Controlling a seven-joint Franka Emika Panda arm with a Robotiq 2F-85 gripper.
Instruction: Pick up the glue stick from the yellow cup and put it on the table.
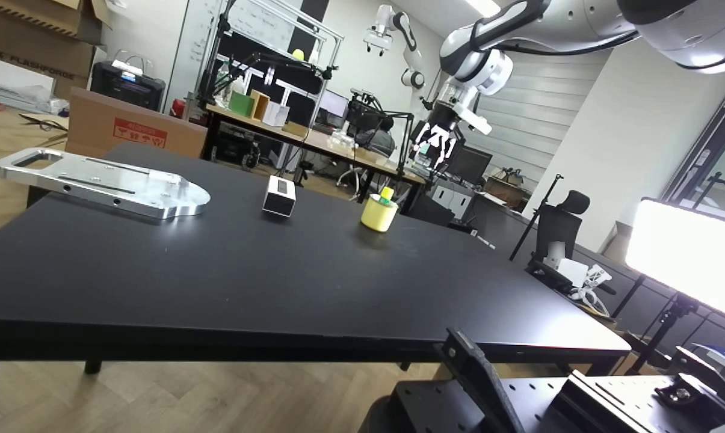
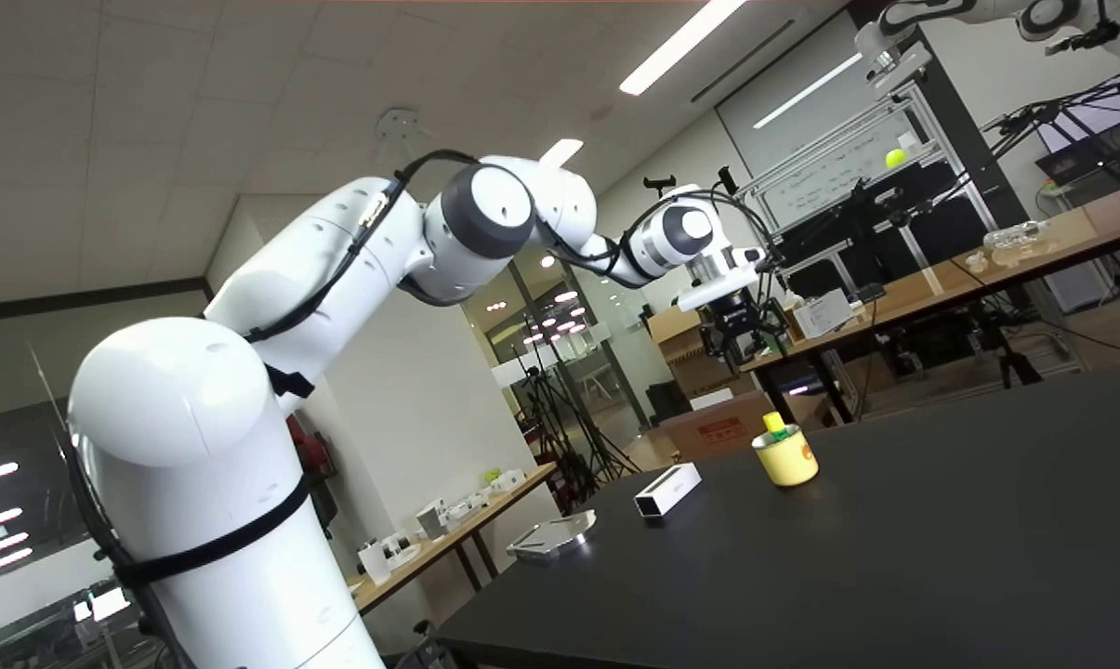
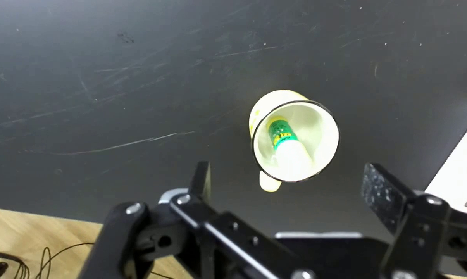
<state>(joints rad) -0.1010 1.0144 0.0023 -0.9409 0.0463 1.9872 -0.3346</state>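
Jaws are standing wide apart: the black two-finger gripper point(image 3: 289, 185) is showing a big gap between its fingers point(image 3: 380, 193) in the wrist view. Green-and-yellow cylindrical glue stick point(image 3: 282, 135) is sitting inside the round yellow cup point(image 3: 265, 106) with pale interior and dark rim. It's leaning, yellow top poking out above the rim in both exterior views; in the wrist view its near end is washing out white. Cup is standing upright on the flat black table point(image 1: 248, 270). Gripper is hanging off the white jointed arm point(image 2: 560, 200), higher than the cup and apart from it in both exterior views.

Also on the table: white rectangular box point(image 2: 671, 483) with a dark end is lying between the cup and the flat silver metal plate point(image 1: 112, 180) with a slotted end. White straight-edged shape point(image 3: 458, 166) is cutting in at right of the wrist view; can't tell if it's that box. Bright rectangular light panel point(image 1: 690, 258) is glowing beside the table in an exterior view.
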